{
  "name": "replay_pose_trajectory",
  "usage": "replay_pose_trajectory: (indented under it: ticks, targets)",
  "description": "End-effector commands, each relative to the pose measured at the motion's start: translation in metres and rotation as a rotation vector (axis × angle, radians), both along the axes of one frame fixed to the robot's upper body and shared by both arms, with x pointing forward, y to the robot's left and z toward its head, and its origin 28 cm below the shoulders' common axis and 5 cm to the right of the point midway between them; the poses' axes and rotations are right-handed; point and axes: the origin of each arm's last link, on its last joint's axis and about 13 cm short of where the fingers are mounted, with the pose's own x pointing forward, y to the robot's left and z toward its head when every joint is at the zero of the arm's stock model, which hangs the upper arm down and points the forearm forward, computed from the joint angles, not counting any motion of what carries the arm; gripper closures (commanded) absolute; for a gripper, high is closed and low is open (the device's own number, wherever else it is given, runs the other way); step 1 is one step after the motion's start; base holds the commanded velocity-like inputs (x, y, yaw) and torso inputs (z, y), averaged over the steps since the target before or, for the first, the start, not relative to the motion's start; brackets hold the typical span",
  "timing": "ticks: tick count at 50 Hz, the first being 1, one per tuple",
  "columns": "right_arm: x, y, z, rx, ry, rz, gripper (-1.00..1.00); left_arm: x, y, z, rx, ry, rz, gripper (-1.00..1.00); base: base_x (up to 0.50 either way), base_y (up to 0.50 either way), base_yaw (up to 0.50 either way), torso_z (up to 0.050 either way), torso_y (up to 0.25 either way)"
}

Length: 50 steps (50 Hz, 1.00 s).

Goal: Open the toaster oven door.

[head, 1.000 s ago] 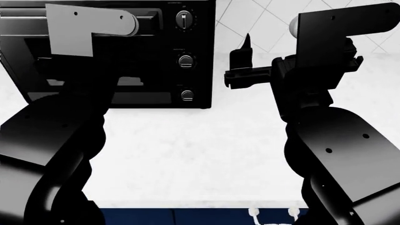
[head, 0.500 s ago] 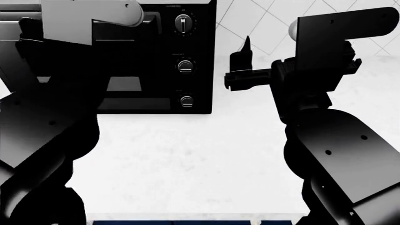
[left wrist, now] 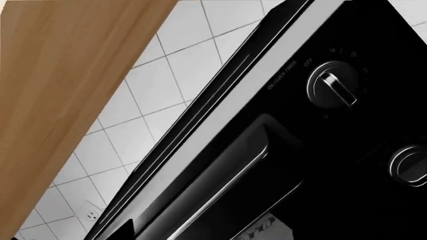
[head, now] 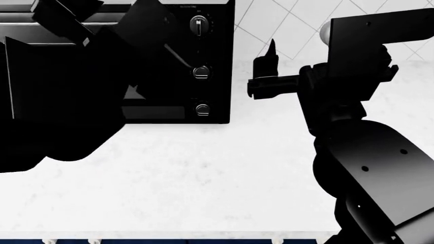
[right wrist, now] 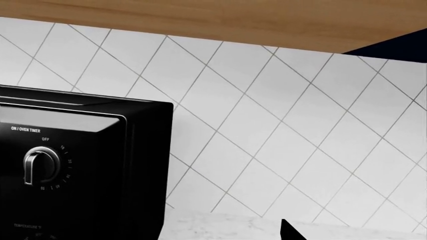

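The glossy black toaster oven [head: 218, 56] stands at the back left of the counter, with three round knobs [head: 198, 24] in a column. My left arm [head: 68, 101] covers most of its door in the head view. In the left wrist view the oven [left wrist: 373, 45] fills much of the frame. Its door [left wrist: 280, 165] looks shut, and the silver bar handle [left wrist: 220, 192] lies close ahead. Only one left fingertip [left wrist: 124, 231] shows, off to one side. My right gripper [head: 266, 71] hangs open and empty to the right of the oven [right wrist: 133, 165]. One of its fingertips [right wrist: 291, 232] shows.
The white marble counter [head: 203, 178] stretches in front of the oven. A white tiled wall [right wrist: 280, 125] stands behind, with a socket [left wrist: 91, 214] in it. A wooden upper cabinet [left wrist: 67, 75] hangs above. White handles [head: 68, 241] of the navy cabinets show at the counter's front edge.
My left arm has moved up and in towards the oven front and now hides more of the door. The head view has shifted slightly. My right arm has barely moved.
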Motion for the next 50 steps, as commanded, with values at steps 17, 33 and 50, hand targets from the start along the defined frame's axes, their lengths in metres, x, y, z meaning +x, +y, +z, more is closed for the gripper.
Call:
replay_pose_trajectory:
  ticks: [17, 33, 50]
  targets:
    - [0.004, 0.006, -0.002, -0.029, 0.009, -0.006, -1.00, 0.027, 0.016, 0.003, 0.195, 0.046, 0.063, -1.00, 0.00, 0.00, 0.00, 0.000, 0.000]
    - [0.003, 0.003, -0.004, -0.034, 0.015, -0.014, -1.00, 0.054, 0.010, 0.001, 0.310, 0.044, 0.034, -1.00, 0.00, 0.00, 0.00, 0.000, 0.000]
    - [0.003, 0.005, -0.002, -0.038, 0.011, -0.009, -1.00, 0.047, 0.021, -0.008, 0.344, 0.010, 0.070, 1.00, 0.00, 0.00, 0.00, 0.000, 0.000]
